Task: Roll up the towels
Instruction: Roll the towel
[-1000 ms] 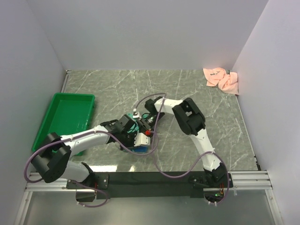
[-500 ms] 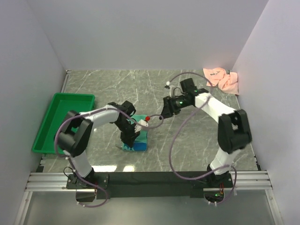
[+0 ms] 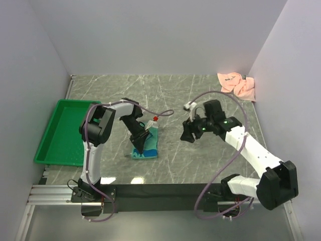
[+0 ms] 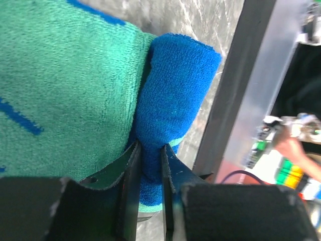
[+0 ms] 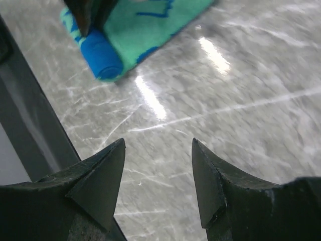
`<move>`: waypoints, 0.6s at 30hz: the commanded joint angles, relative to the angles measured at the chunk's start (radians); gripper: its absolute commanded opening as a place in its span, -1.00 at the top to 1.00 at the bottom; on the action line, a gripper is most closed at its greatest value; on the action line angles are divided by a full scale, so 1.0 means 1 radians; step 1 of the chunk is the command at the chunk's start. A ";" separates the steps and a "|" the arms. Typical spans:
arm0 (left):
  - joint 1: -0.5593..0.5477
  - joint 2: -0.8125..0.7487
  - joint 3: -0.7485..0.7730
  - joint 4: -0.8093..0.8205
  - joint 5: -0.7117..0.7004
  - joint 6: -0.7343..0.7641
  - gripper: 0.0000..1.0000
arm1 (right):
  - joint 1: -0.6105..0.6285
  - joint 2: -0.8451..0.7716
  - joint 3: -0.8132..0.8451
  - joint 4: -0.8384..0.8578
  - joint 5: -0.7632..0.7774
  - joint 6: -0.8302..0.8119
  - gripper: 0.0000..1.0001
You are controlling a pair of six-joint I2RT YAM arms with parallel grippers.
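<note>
The teal and blue towel lies on the marble table in front of the left arm, its near end rolled into a blue roll. My left gripper is shut on that roll, one finger on each side of it, and the flat teal part spreads to the left. My right gripper hangs open over bare marble to the right of the towel, holding nothing; the teal towel and its roll show beyond it. The salmon-pink towel lies crumpled in the back right corner.
A green plastic tray stands at the left edge of the table. White walls close in the back and both sides. A black and metal rail runs along the near edge by the arm bases.
My right gripper has drawn away from the teal towel to the right and opened wider. The left arm has swung round but keeps its grip on the rolled end.
</note>
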State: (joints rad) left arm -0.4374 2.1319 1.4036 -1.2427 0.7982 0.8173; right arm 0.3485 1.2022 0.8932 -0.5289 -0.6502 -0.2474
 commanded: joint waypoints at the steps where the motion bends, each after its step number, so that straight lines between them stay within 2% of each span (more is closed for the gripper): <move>1: 0.022 0.078 0.050 0.097 -0.096 0.059 0.89 | 0.169 -0.015 -0.011 0.055 0.124 -0.053 -0.26; 3: 0.023 0.100 0.072 0.095 -0.096 0.051 0.88 | 0.262 0.031 0.018 0.069 0.167 -0.064 -0.27; 4: 0.023 0.108 0.080 0.094 -0.097 0.048 0.87 | 0.344 0.052 0.032 0.090 0.196 -0.070 -0.37; 7: 0.028 0.137 0.101 0.091 -0.097 0.037 0.85 | 0.499 0.157 0.101 0.138 0.300 -0.098 -0.44; 11: 0.037 0.172 0.121 0.086 -0.091 0.016 0.81 | 0.621 0.350 0.211 0.182 0.415 -0.160 -0.45; 18: 0.046 0.194 0.126 0.094 -0.068 -0.009 0.73 | 0.733 0.488 0.240 0.273 0.452 -0.217 -0.39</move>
State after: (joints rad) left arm -0.3996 2.2734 1.5143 -1.3670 0.8505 0.7628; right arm 1.0504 1.6749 1.0935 -0.3264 -0.2504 -0.4137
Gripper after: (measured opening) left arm 0.228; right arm 0.698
